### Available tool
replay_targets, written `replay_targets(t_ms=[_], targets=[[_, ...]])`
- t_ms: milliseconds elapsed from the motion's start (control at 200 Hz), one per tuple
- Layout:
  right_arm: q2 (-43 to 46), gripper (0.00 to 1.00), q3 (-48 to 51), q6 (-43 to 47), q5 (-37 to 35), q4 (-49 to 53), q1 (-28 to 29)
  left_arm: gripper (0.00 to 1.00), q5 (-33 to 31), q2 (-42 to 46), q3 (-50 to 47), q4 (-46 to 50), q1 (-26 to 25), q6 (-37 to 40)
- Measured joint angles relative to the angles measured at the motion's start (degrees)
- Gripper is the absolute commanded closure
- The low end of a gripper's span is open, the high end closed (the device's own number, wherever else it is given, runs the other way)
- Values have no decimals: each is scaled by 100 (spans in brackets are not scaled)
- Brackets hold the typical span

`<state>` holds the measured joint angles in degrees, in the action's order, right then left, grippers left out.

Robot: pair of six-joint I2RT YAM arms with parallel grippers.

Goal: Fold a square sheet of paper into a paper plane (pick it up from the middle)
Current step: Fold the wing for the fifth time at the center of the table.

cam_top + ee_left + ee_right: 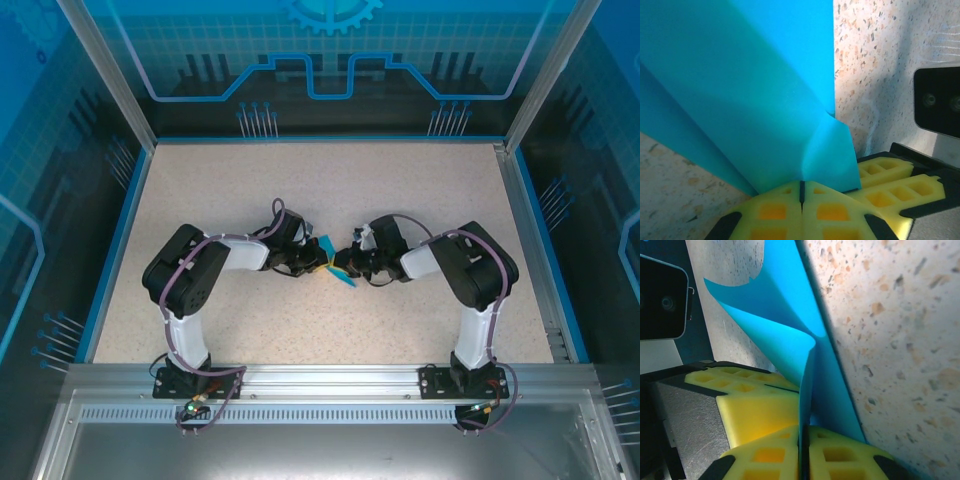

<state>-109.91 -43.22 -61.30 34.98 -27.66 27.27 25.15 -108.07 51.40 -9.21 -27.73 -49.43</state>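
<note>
Speckled table (300, 330) beneath plain cyan paper (765, 100)

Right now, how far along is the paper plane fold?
Done: the blue paper is folded into layers, not a flat square. In hand: the left gripper pinches it shut and the right gripper is opening around it, facing each other. Left: no slim pointed dart shows yet, so more folds and creasing likely remain.

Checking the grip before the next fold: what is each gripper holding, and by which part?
The left gripper pinches the blue paper at a bent edge, the right gripper is opening around an upright folded flap.
</note>
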Motion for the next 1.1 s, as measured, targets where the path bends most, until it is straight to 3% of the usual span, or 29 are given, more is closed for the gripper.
replay_targets(t_ms=[490, 645, 895, 1100], targets=[[428, 83, -144, 964, -70, 1515, -7, 96, 2, -52, 28, -4, -20, -11], [437, 89, -155, 1152, -107, 1659, -17, 96, 2, -52, 35, 7, -20, -11], [437, 91, -155, 1233, -94, 1720, -33, 95, 4, -70, 184, 273, -22, 28], [376, 94, -164, 1276, 11, 1735, -72, 89, 153, -63, 197, 284, -20, 48]])
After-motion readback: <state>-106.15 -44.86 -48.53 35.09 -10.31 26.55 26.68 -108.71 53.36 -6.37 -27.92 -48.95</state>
